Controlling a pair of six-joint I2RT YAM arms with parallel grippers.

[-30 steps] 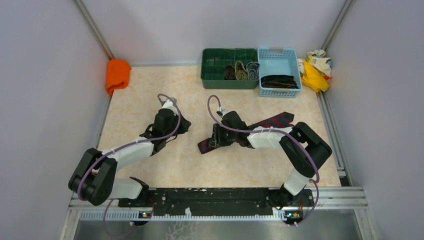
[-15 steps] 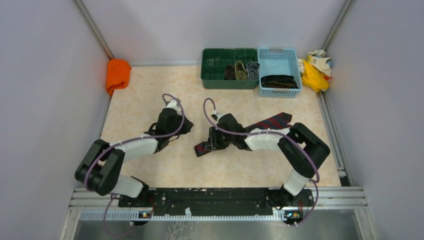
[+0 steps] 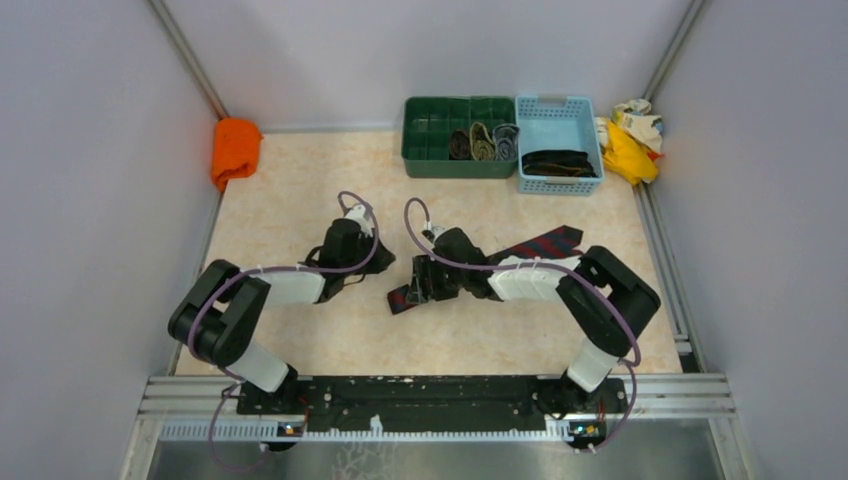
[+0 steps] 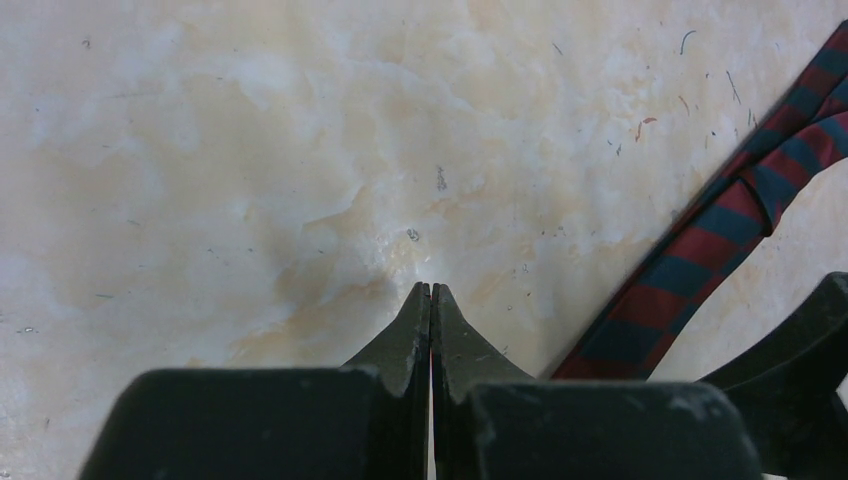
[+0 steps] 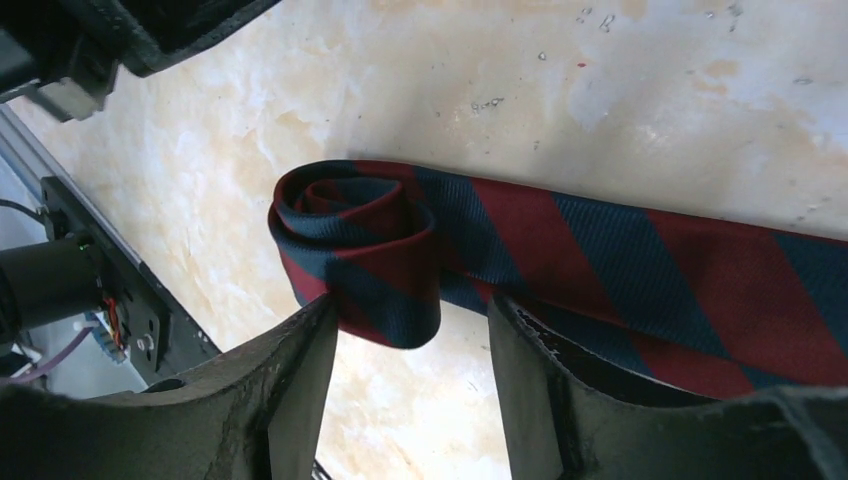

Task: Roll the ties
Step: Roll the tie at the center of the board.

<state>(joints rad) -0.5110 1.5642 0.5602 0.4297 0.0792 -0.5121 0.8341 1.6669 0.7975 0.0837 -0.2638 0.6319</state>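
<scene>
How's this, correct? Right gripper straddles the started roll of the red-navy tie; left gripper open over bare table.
One thing is off: the left gripper is shut, jaws pressed together over bare table, as the left wrist view shows. The right gripper does straddle the red-navy tie's started roll.

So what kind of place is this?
Most likely a robot practice booth, not a home: a left arm and right arm are bolted to a metal rail at the edge of the table, grey walls box it in, and a striped tie lies partly rolled.

Grey walls [image 3: 90, 150] enclose marbled (cream) tabletop [image 3: 300, 180].
</scene>
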